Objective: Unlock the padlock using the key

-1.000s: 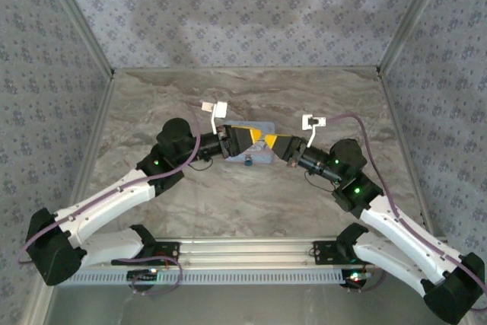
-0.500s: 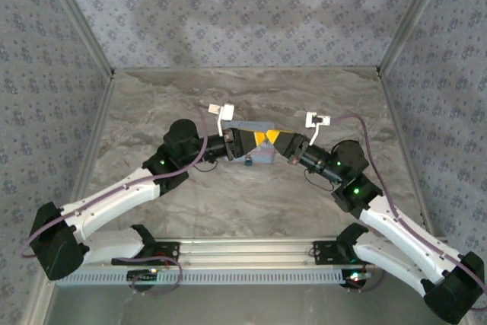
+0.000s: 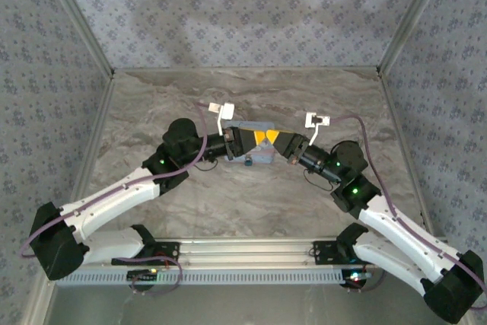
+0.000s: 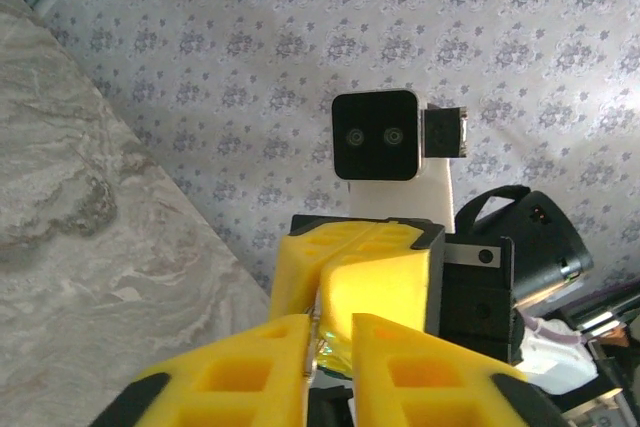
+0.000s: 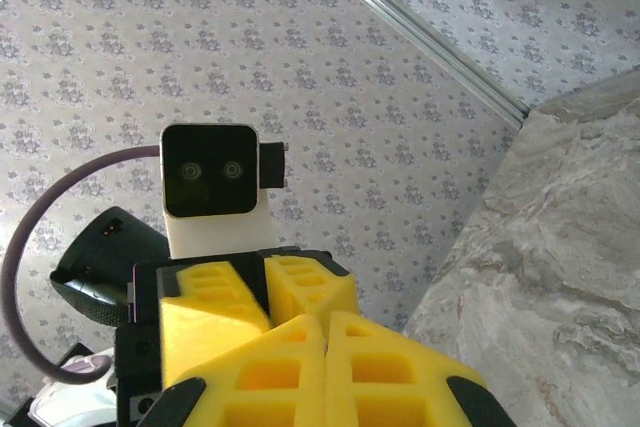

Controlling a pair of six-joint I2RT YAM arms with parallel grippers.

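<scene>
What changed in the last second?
The left arm slid right, toward the right gripper, and the left gripper closed on a thin shiny piece; can't tell what it is. The right gripper stayed shut, in place.

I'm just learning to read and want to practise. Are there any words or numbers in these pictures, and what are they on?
None can be read.
The blue tin is mostly covered and too small to show any print.
The wallpaper has a flower pattern, no letters.
The black camera on the right wrist has no label that I can read.
</scene>
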